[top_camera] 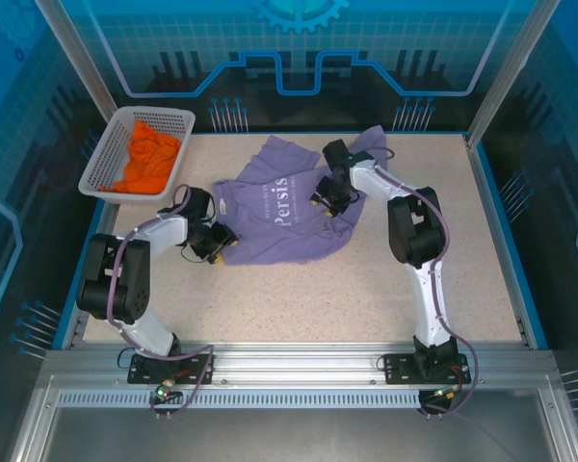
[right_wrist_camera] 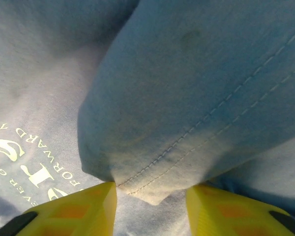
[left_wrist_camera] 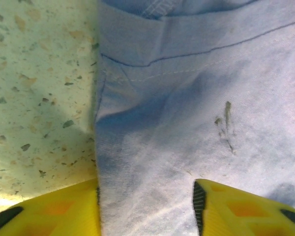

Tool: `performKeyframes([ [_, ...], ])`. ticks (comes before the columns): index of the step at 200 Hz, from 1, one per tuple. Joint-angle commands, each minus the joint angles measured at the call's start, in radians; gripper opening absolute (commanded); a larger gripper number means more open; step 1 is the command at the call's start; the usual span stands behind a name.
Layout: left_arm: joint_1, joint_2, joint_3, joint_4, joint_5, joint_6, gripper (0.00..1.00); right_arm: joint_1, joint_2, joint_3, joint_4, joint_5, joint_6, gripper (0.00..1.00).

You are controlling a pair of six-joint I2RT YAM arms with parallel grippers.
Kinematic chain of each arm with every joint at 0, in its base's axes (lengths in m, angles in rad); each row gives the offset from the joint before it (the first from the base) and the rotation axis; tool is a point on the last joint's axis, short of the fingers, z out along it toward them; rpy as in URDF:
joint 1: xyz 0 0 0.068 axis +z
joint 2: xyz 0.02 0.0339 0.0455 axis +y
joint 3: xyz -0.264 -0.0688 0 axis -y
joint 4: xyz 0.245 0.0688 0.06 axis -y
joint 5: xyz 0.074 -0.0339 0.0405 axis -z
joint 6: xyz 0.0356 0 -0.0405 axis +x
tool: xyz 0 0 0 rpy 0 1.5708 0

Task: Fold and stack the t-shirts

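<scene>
The lavender t-shirt (top_camera: 279,207) with white chest lettering lies spread and rumpled mid-table. The orange t-shirt (top_camera: 149,159) is bunched in the white mesh basket (top_camera: 106,159). My left gripper (top_camera: 222,248) sits low at the lavender shirt's left edge. In its wrist view the yellow fingers (left_wrist_camera: 226,211) stand apart, with the shirt's edge (left_wrist_camera: 152,162) flat between them. My right gripper (top_camera: 320,202) is down on the shirt's right part. Its fingers (right_wrist_camera: 221,211) are open around a hemmed fold (right_wrist_camera: 157,167) that reaches both pads.
The basket stands at the table's back left corner. Speckled tabletop (top_camera: 366,289) lies bare in front of and to the right of the shirt. Blue enclosure walls (top_camera: 491,192) border the table.
</scene>
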Motion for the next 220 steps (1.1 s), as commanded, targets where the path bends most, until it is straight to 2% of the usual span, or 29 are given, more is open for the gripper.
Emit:
performKeyframes([
  [1, 0.009, -0.032, -0.012, -0.006, 0.018, 0.017, 0.45, 0.015, 0.028, 0.045, -0.018, 0.013, 0.034, 0.37],
  [33, 0.009, -0.027, -0.001, -0.013, 0.005, 0.041, 0.44, 0.011, 0.07, 0.085, -0.034, 0.028, 0.03, 0.25],
  [50, 0.009, -0.027, 0.004, -0.021, -0.008, 0.054, 0.43, 0.012, 0.07, 0.1, -0.042, 0.033, 0.02, 0.15],
  [67, 0.009, -0.026, 0.01, -0.027, -0.017, 0.069, 0.36, 0.01, 0.059, 0.107, -0.053, 0.036, 0.006, 0.08],
  [95, 0.01, -0.025, 0.027, -0.04, -0.029, 0.087, 0.2, 0.007, -0.004, 0.077, -0.053, 0.014, -0.042, 0.0],
  [124, 0.009, -0.016, 0.059, -0.057, -0.044, 0.105, 0.0, -0.017, -0.14, -0.019, -0.053, -0.017, -0.155, 0.0],
  [150, 0.009, 0.001, 0.112, -0.111, -0.076, 0.136, 0.0, -0.086, -0.305, -0.148, -0.086, -0.078, -0.267, 0.0],
  [188, 0.016, 0.021, 0.198, -0.181, -0.094, 0.185, 0.0, -0.269, -0.547, -0.349, -0.246, -0.214, -0.439, 0.0],
  [220, 0.017, 0.053, 0.254, -0.223, -0.102, 0.208, 0.0, -0.402, -0.74, -0.569, -0.347, -0.218, -0.532, 0.0],
])
